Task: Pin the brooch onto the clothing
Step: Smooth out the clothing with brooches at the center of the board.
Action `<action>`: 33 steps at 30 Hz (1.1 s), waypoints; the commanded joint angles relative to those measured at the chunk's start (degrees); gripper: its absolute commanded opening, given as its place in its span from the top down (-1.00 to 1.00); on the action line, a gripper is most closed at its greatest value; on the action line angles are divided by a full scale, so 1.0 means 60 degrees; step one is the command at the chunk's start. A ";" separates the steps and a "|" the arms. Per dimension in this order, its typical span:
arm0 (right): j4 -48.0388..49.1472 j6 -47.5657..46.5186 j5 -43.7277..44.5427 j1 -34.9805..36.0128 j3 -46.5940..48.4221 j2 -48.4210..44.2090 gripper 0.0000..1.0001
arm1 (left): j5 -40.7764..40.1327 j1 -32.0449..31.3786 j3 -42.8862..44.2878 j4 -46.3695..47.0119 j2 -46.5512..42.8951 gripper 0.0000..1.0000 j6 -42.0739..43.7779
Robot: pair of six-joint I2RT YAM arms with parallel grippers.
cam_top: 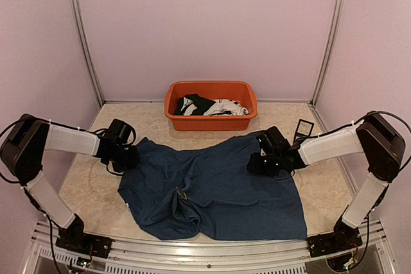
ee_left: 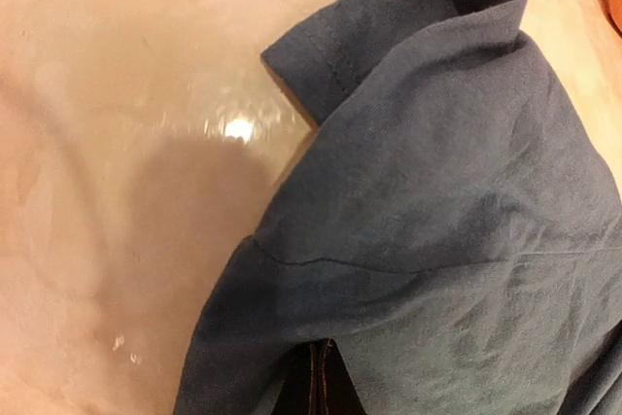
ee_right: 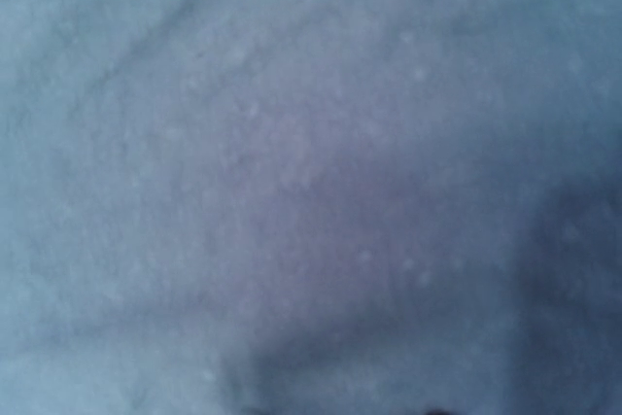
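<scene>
Room for moving is left on the table (cam_top: 83, 184) on both sides of the shirt (cam_top: 218, 190): a wide bare strip at the left and a narrower one at the right. The shirt is spread flat across the middle of the table. Its lower hem is laid close to the rail (cam_top: 192, 248) at the near edge, and its upper edge is set just beside the near wall of the tub (cam_top: 176, 120). The tub is placed against the back wall (cam_top: 205, 30), so little free space is left behind it.

The left gripper (cam_top: 131, 156) is seen at the shirt's left sleeve (ee_left: 389, 36). Its jaws are fully closed, and in the wrist view cloth is gathered around them at the shirt's edge. The right gripper (cam_top: 255, 165) is lowered onto the shirt's upper right part. Only blurred blue cloth is shown by its wrist camera, so its opening cannot be told.

One shirt, one tub, two arms and two grippers are counted. Two garments are held in the tub, one black (cam_top: 196, 104) and one white (cam_top: 228, 107). One small black frame (cam_top: 304, 129) is stood near the right arm. One yellowish speck (cam_top: 183, 195) is seen on a fold of the shirt, too small to be identified.
</scene>
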 commanded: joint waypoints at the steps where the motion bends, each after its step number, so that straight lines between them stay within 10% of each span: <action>1: -0.0161 0.0115 -0.0138 -0.0282 0.0107 0.0565 0.03 | -0.0105 0.0419 0.0769 -0.0179 0.0960 1.00 0.0723; 18: -0.0442 -0.0175 -0.0043 -0.0571 0.0517 0.0157 0.00 | -0.0103 0.0921 0.3964 -0.0708 0.3549 0.97 0.1875; 23: -0.1160 -0.0484 0.0428 -0.0499 0.0669 -0.0807 -0.11 | -0.0649 0.0749 0.3518 -0.0736 0.2391 0.09 0.1852; 24: -0.1372 -0.0522 0.0601 -0.0498 0.0727 -0.1041 -0.41 | -0.0856 0.0671 0.3378 -0.0730 0.2037 -0.10 0.1841; 33: -0.3500 -0.0185 0.2933 -0.0778 0.1648 -0.1987 -0.77 | -0.1696 -0.1140 0.2842 -0.0940 -0.0321 -0.90 0.2150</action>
